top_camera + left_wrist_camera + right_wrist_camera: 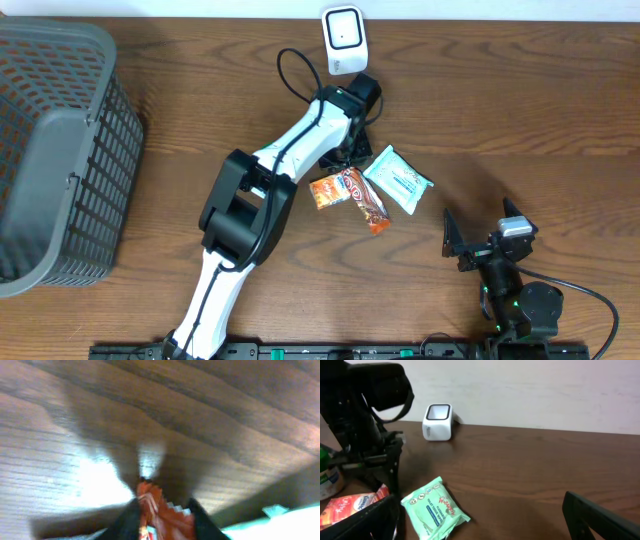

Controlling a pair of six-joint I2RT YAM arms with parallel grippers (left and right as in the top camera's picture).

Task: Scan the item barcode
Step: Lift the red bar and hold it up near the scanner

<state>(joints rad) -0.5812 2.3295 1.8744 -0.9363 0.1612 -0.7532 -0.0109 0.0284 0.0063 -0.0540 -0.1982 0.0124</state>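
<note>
A snack bar in a red-orange wrapper (366, 200) lies mid-table between an orange snack pack (327, 190) and a green wipes pack (397, 178). My left gripper (351, 160) reaches down onto the bar's far end. In the left wrist view its black fingers (131, 516) press on both sides of the crimped wrapper end (159, 510), just above the wood. The white barcode scanner (343, 38) stands at the table's back edge, beyond the left gripper. My right gripper (480, 228) stays near the front right, open with nothing between its fingers (600, 516).
A grey plastic basket (50, 150) fills the table's left side. A black cable (292, 75) loops beside the left arm near the scanner. The wipes pack (434, 507) lies ahead of the right gripper, with bare wood to its right.
</note>
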